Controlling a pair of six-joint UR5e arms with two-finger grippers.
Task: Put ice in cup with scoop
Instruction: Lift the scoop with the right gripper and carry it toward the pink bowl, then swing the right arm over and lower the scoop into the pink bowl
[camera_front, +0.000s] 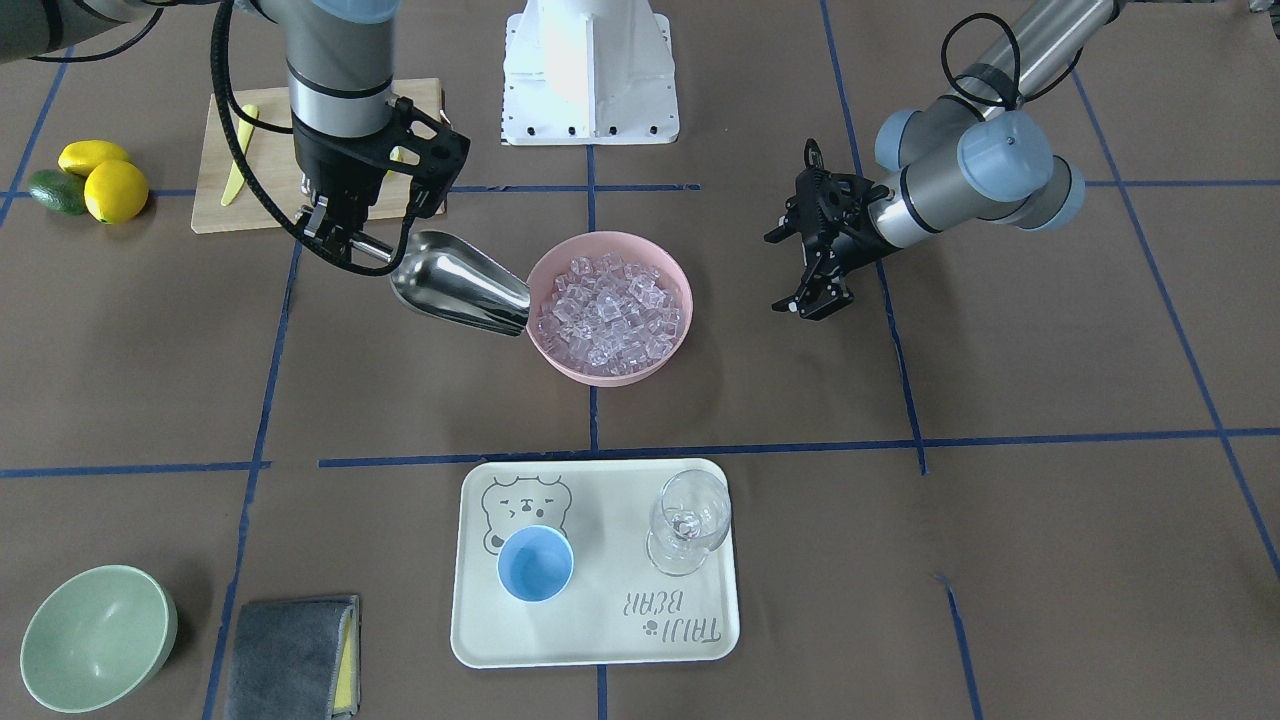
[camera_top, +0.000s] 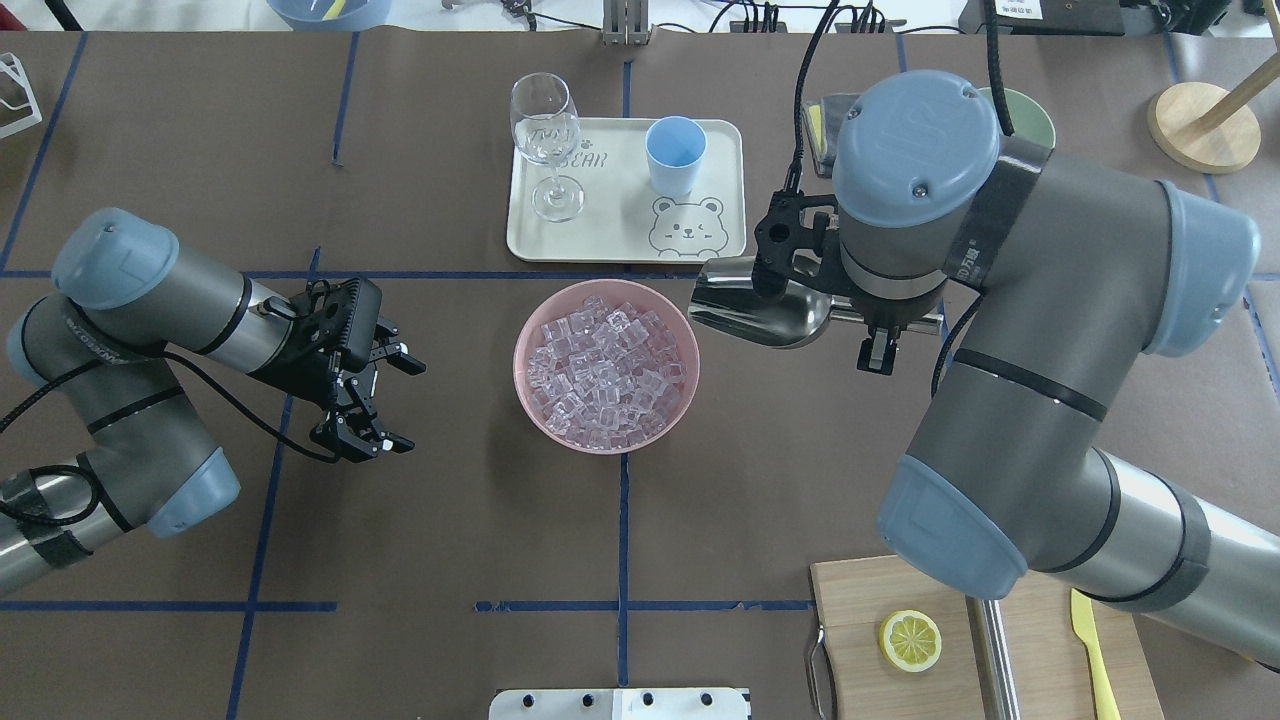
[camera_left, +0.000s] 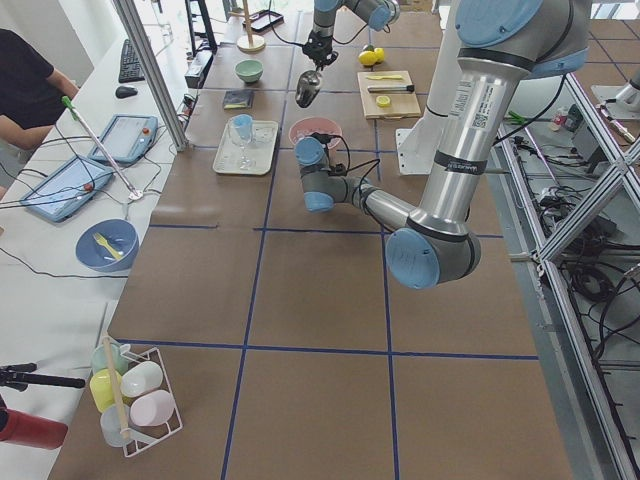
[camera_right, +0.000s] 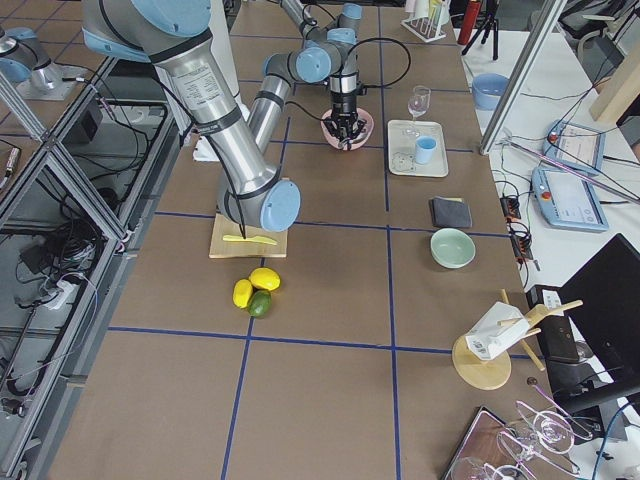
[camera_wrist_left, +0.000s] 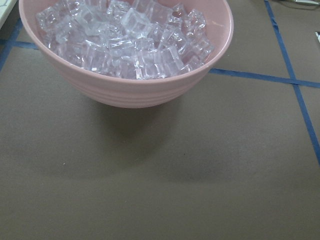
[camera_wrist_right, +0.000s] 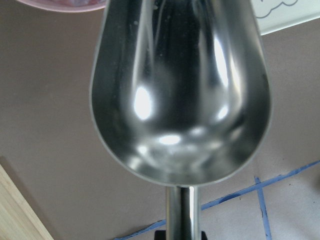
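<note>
The ice (camera_front: 610, 310) fills a pink bowl (camera_front: 545, 270) at the table's middle; it also shows in the overhead view (camera_top: 605, 370) and the left wrist view (camera_wrist_left: 125, 40). My right gripper (camera_front: 335, 225) is shut on the handle of the steel scoop (camera_front: 460, 285). The scoop is held above the table with its mouth right beside the bowl's rim. The scoop's trough (camera_wrist_right: 180, 90) is empty. The light-blue cup (camera_front: 535, 565) stands empty on a cream tray (camera_front: 600, 630). My left gripper (camera_top: 400, 405) is open and empty, beside the bowl and apart from it.
A clear wine glass (camera_front: 688, 520) stands on the tray next to the cup. A cutting board (camera_front: 270, 200) lies behind my right gripper, with lemons (camera_front: 115, 190) beside it. A pale green bowl (camera_front: 95, 640) and a grey cloth (camera_front: 290, 655) lie beyond the tray's side.
</note>
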